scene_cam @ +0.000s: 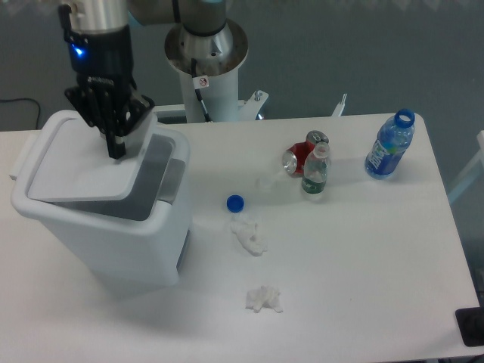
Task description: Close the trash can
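The trash can [121, 242] is a big white bin standing on the left of the table. Its flat lid [79, 170] slopes up from the left rim and covers most of the opening; a gap stays along the right side beside the grey latch [174, 180]. My gripper [116, 144] points down at a slant onto the lid's right part, its dark fingers close together and touching the lid. Nothing is held between them.
A blue cap [235, 203] and two crumpled tissues [249, 234] [262, 299] lie right of the bin. A red can [299, 159], a small clear bottle [315, 172] and a blue bottle [390, 145] stand further right. The robot base [206, 53] rises behind the table.
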`<control>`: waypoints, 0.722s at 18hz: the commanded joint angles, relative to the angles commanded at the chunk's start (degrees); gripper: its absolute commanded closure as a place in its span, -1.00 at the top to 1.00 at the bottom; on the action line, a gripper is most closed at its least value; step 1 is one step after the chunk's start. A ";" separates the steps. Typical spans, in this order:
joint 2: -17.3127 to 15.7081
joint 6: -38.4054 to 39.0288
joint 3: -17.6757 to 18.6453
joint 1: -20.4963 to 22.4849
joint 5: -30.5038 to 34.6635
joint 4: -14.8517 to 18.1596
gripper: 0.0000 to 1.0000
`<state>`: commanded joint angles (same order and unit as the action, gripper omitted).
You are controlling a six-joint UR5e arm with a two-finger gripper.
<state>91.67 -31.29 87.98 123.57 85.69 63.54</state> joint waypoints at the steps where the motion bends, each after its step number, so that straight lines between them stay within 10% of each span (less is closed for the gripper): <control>1: 0.61 -0.09 0.09 0.26 0.00 -0.09 -1.00; 13: 2.11 -0.09 3.43 2.82 -4.22 -0.26 -1.00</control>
<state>93.78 -31.38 91.41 126.39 81.47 63.28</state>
